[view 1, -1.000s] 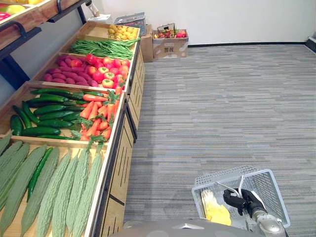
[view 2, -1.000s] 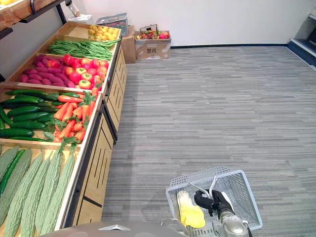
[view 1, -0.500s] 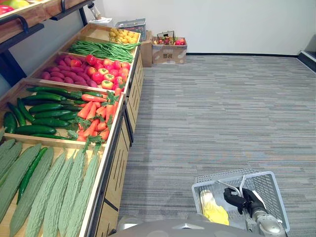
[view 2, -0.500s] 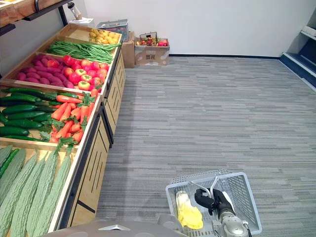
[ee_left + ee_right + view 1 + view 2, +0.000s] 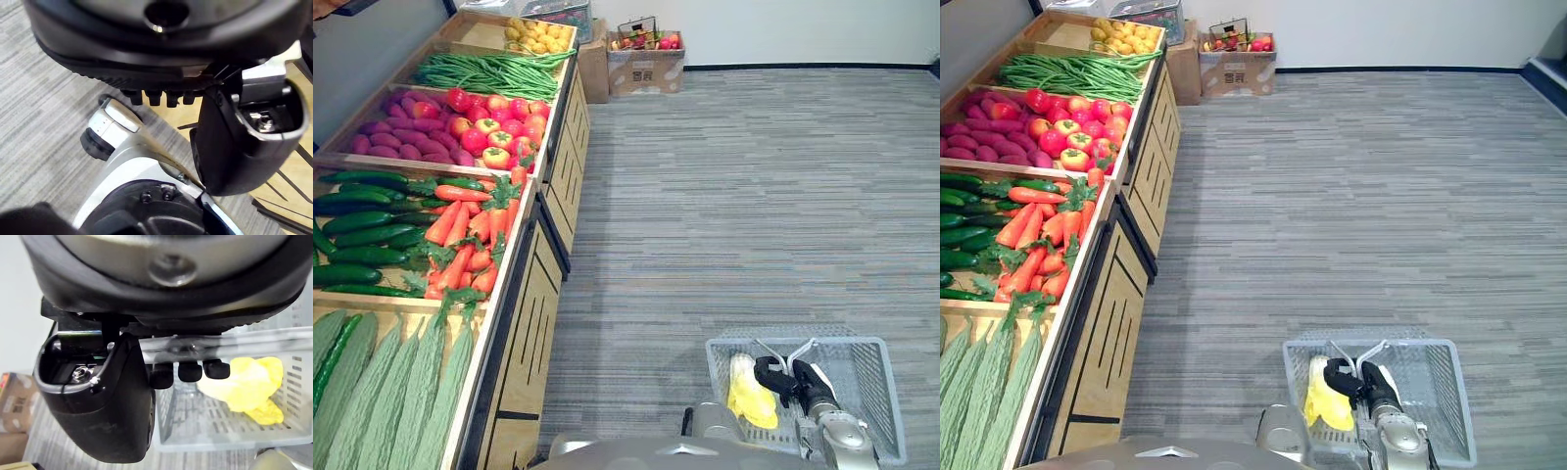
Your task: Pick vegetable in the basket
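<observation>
Grey carpeted floor (image 5: 754, 196), with a long wooden produce stand (image 5: 524, 323) down the left. The wire basket (image 5: 873, 392) hangs from the right hand (image 5: 793, 380), fingers curled round its handles — a yellow vegetable (image 5: 749, 397) lies inside. Carrots (image 5: 470, 230) on the stand look stiff and light; best gripped mid-length. The left hand (image 5: 244, 142) is open and empty.

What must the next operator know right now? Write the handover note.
Right hand: curled round the basket handle, carrying the basket above the carpet.
Left hand: fingers open, holding nothing, close to the stand.
Done: one yellow vegetable lies in the basket.
Left: carrots and cucumbers lie on the stand, to the robot's left; pick from there if more is wanted.
</observation>
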{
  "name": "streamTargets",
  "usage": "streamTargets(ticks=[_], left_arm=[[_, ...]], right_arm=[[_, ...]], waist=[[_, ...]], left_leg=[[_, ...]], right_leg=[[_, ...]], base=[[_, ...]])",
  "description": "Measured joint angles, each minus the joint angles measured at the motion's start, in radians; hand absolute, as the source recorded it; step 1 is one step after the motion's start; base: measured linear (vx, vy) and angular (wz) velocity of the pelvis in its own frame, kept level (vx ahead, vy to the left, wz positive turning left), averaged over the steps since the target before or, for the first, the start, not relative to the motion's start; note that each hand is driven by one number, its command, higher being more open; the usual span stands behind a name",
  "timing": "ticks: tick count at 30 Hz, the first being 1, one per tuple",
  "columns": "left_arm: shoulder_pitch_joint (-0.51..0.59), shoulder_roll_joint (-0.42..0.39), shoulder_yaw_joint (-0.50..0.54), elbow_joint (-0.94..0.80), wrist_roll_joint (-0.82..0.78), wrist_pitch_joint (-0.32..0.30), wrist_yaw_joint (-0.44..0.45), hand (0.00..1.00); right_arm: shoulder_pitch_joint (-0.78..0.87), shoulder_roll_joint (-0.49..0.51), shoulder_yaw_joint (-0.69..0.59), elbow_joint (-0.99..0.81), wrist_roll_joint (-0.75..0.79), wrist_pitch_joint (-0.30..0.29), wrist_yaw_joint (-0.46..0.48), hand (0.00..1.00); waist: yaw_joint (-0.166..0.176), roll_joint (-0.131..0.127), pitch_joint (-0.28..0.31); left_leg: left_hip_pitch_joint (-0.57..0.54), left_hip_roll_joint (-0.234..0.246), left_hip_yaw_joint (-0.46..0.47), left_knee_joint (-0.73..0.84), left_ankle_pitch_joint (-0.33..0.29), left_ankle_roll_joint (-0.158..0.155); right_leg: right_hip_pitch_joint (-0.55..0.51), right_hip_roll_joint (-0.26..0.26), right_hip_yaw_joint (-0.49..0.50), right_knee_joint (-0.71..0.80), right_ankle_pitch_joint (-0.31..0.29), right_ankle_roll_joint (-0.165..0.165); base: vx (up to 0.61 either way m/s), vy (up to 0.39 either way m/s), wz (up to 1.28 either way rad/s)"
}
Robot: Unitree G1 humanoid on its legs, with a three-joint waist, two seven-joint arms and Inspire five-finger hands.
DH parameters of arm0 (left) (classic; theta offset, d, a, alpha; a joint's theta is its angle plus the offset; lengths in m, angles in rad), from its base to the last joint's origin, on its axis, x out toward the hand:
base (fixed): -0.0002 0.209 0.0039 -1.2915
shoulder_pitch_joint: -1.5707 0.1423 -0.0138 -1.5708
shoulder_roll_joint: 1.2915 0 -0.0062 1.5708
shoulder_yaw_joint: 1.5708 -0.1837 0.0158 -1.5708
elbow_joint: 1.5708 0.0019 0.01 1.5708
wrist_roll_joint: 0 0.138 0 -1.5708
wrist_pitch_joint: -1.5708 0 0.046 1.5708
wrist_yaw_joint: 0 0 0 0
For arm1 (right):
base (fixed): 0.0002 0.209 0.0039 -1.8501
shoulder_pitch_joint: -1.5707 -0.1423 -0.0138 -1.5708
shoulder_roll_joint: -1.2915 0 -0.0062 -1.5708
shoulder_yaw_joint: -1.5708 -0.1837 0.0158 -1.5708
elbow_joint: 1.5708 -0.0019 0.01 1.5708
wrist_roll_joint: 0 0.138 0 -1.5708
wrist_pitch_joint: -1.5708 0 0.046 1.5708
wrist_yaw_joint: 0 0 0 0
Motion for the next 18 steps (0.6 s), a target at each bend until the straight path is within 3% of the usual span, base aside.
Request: streamTargets(ticks=[3,5,6,7,8,9,11,12,13,14,15,16,18], left_arm=[[-0.064,0.048,0.020,-0.006,-0.009,-0.005,0.039,1.00],[-0.079,0.077,0.019,-0.012,-0.011,-0.006,0.041,1.00],[-0.079,0.079,0.019,-0.012,-0.011,-0.006,0.040,1.00],[-0.085,0.074,0.012,-0.011,-0.011,-0.004,0.039,1.00],[-0.094,0.062,0.009,-0.011,-0.016,-0.004,0.035,1.00],[-0.101,0.060,0.008,-0.011,-0.015,-0.004,0.033,1.00],[-0.122,0.059,-0.003,-0.015,-0.015,-0.007,0.024,1.00],[-0.127,0.054,-0.003,-0.015,-0.015,-0.006,0.027,1.00],[-0.132,0.052,-0.004,-0.015,-0.015,-0.006,0.028,1.00],[-0.128,0.047,-0.012,-0.013,-0.014,-0.007,0.030,1.00],[-0.145,0.060,-0.010,-0.003,-0.014,-0.003,0.042,1.00],[-0.158,0.060,-0.010,-0.006,-0.015,-0.007,0.043,1.00],[-0.186,0.062,-0.012,-0.014,-0.014,-0.013,0.044,1.00]], right_arm=[[0.028,0.003,0.039,0.003,0.004,0.015,0.002,0.00],[0.038,0.002,0.054,0.002,0.012,0.016,0.007,0.00],[0.036,0.002,0.054,-0.001,0.015,0.016,0.007,0.00],[0.023,-0.005,0.053,-0.003,0.022,0.014,-0.001,0.00],[0.006,-0.012,0.047,-0.003,0.023,0.014,-0.012,0.00],[-0.001,-0.013,0.040,-0.004,0.024,0.014,-0.014,0.00],[-0.023,-0.012,0.028,-0.006,0.040,0.014,-0.015,0.00],[-0.032,-0.010,0.028,-0.006,0.041,0.014,-0.012,0.00],[-0.033,-0.010,0.028,-0.008,0.041,0.014,-0.012,0.00],[-0.035,-0.006,0.028,-0.015,0.042,0.012,-0.007,0.00],[-0.036,0.041,0.037,-0.011,0.047,0.015,-0.007,0.00],[-0.040,0.040,0.046,-0.013,0.054,0.012,0.002,0.00],[-0.063,0.041,0.059,-0.015,0.058,0.003,0.009,0.00]], waist=[[0.001,-0.023,-0.022],[0.003,-0.065,-0.034],[0.003,-0.074,-0.039],[0.014,-0.090,-0.034],[0.021,-0.088,-0.033],[0.023,-0.088,-0.032],[0.030,-0.089,-0.022],[0.030,-0.079,-0.016],[0.030,-0.074,-0.013],[0.037,-0.051,0.001],[0.036,-0.078,0.000],[0.036,-0.083,0.001],[0.037,-0.068,0.020]], left_leg=[[-0.123,0.039,-0.011,0.218,0.060,0.094],[-0.146,0.094,0.093,0.385,0.170,0.162],[-0.165,0.113,0.123,0.450,0.209,0.176],[-0.210,0.140,0.170,0.598,0.158,0.173],[-0.251,0.130,0.204,0.691,0.081,0.170],[-0.274,0.114,0.217,0.721,0.046,0.174],[-0.391,-0.004,0.287,0.708,-0.042,0.210],[-0.439,-0.070,0.316,0.599,-0.037,0.210],[-0.446,-0.088,0.316,0.555,-0.023,0.216],[-0.453,-0.146,0.290,0.386,0.073,0.252],[-0.411,-0.191,0.297,0.327,0.083,0.256],[-0.409,-0.191,0.295,0.312,0.088,0.260],[-0.408,-0.190,0.282,0.293,0.093,0.261]], right_leg=[[0.125,0.036,-0.088,-0.146,0.019,-0.020],[0.256,0.076,-0.098,-0.270,0.039,-0.041],[0.287,0.083,-0.093,-0.304,0.043,-0.046],[0.341,0.089,-0.069,-0.348,0.045,-0.051],[0.387,0.087,-0.042,-0.379,0.047,-0.054],[0.407,0.081,-0.029,-0.397,0.047,-0.054],[0.466,0.043,-0.010,-0.429,0.047,-0.053],[0.485,0.027,-0.007,-0.420,0.046,-0.050],[0.488,0.025,-0.006,-0.415,0.046,-0.046],[0.501,0.031,0.002,-0.383,0.039,-0.015],[0.495,-0.003,0.011,-0.390,0.027,-0.002],[0.481,0.006,0.017,-0.416,0.030,-0.004],[0.433,0.039,0.024,-0.514,0.058,-0.006]], base=[[0.29,-0.171,0.67],[0.25,-0.219,0.09],[0.29,-0.229,-0.31],[0.34,-0.152,-0.50],[0.38,-0.094,-0.53],[0.35,0.034,-0.40],[0.36,0.126,-0.23],[0.30,0.140,-0.14],[0.39,0.195,-0.18],[0.41,0.163,-0.04],[0.45,0.181,0.01],[0.32,0.115,0.09],[0.11,0.079,0.05]])
